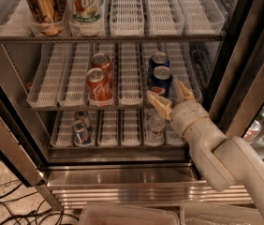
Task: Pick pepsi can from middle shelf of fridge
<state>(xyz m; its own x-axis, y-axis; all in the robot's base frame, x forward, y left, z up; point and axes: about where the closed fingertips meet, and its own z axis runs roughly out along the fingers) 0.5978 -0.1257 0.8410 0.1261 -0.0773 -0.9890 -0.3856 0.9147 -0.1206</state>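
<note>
The fridge (244, 55) stands open. On its middle shelf (122, 106), white slotted trays hold two dark blue pepsi cans: one at the front (161, 81) and one behind it (158, 60). My gripper (172, 98) is open and empty. It is just in front of the front pepsi can, slightly below and to its right. Its tan fingers (159, 105) spread at the shelf's front edge. The left finger overlaps the can's lower part. The pale arm (216, 153) comes in from the lower right.
Two red Coca-Cola cans (98, 86) stand two lanes left of the pepsi cans. The top shelf holds a gold can (40, 6) and a green-and-white can (86, 3). The bottom shelf holds small cans (80, 129) and a clear bottle (155, 124). The door frame (251, 78) is to the right.
</note>
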